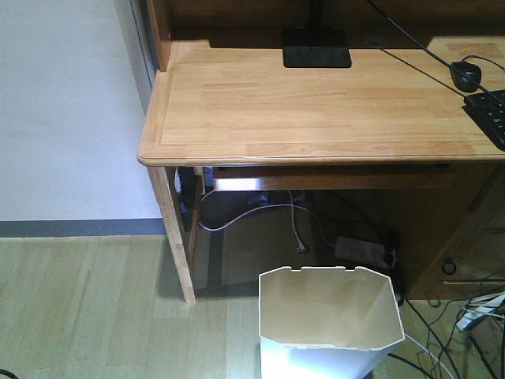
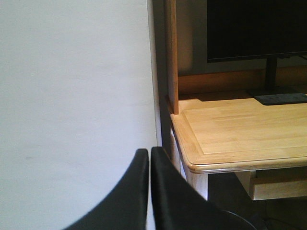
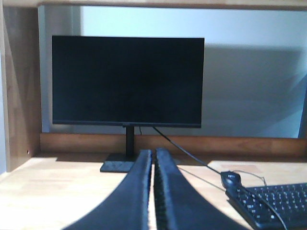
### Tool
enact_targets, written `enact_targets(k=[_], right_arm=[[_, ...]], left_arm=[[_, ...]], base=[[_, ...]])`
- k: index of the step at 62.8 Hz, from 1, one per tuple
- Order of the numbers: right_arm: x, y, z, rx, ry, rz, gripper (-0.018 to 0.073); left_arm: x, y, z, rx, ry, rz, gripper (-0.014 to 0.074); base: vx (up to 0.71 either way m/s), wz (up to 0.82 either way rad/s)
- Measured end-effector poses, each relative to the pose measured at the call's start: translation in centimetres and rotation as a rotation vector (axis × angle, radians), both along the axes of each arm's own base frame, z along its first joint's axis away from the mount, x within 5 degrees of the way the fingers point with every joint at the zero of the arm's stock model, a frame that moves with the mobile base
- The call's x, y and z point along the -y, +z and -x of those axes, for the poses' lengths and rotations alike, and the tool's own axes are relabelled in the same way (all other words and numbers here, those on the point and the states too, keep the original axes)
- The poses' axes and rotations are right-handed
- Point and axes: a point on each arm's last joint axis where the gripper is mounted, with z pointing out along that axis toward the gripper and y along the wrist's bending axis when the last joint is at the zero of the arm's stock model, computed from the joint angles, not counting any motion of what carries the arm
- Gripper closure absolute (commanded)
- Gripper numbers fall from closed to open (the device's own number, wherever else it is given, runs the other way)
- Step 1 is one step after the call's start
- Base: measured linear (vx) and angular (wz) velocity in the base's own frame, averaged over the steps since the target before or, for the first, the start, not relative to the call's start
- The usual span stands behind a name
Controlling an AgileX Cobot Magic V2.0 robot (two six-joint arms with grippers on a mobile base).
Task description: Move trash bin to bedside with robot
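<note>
Currently: bin (image 1: 331, 312) stands on floor (image 1: 95, 316), near side of the surface (image 1: 316, 110) (cables (image 1: 297, 229) behind it). Both left claw (image 2: 149, 160) and right claw (image 3: 153, 163) pressed together, empty.

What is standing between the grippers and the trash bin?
Nothing visible: the trash bin stands uncovered on the floor before the desk. Neither wrist view shows it, so the full path is unclear.

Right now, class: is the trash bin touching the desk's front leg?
Apart. The exterior front-facing view shows a strip of bare floor between the trash bin and the desk's front leg.
</note>
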Motion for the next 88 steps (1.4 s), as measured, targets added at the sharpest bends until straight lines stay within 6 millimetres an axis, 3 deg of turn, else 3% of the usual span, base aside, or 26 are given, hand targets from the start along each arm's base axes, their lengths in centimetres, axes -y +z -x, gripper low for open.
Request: enact_targets(k=[13, 29, 43, 55, 66, 79, 88], right_arm=[[0.0, 2.8, -1.4, -0.122, -0.005, 0.011, 0.0567], [0.1, 5.1, -5.4, -0.357, -0.008, 0.012, 0.0567], [0.1, 4.1, -7.6, -0.542, -0.01, 0.012, 0.0567], [0.1, 3.1, -8.4, -0.632, -0.01, 0.013, 0.0538], [0.1, 3.0, -8.5, -0.637, -0.01, 0.013, 0.0416], [0.1, 2.9, -8.4, -0.644, -0.011, 0.012, 0.0153], [0.1, 2.9, -8.4, -0.647, -0.011, 0.012, 0.0025]], left_arm=[[0.0, 0.0, 0.0, 0.0, 0.0, 0.0, 0.0603], [0.0, 0.0, 0.0, 0.0, 0.0, 0.0, 0.0603], [0.0, 0.0, 0.0, 0.0, 0.0, 0.0, 0.0603], [0.0, 0.0, 0.0, 0.0, 0.0, 0.0, 0.0603], [0.0, 0.0, 0.0, 0.0, 0.0, 0.0, 0.0603], [0.0, 0.0, 0.0, 0.0, 0.0, 0.0, 0.0603], [0.0, 0.0, 0.0, 0.0, 0.0, 0.0, 0.0603]], base=[[0.0, 0.0], [0.0, 0.0], [0.0, 0.0], [0.0, 0.0], [0.0, 0.0], [0.0, 0.0], [0.0, 0.0]])
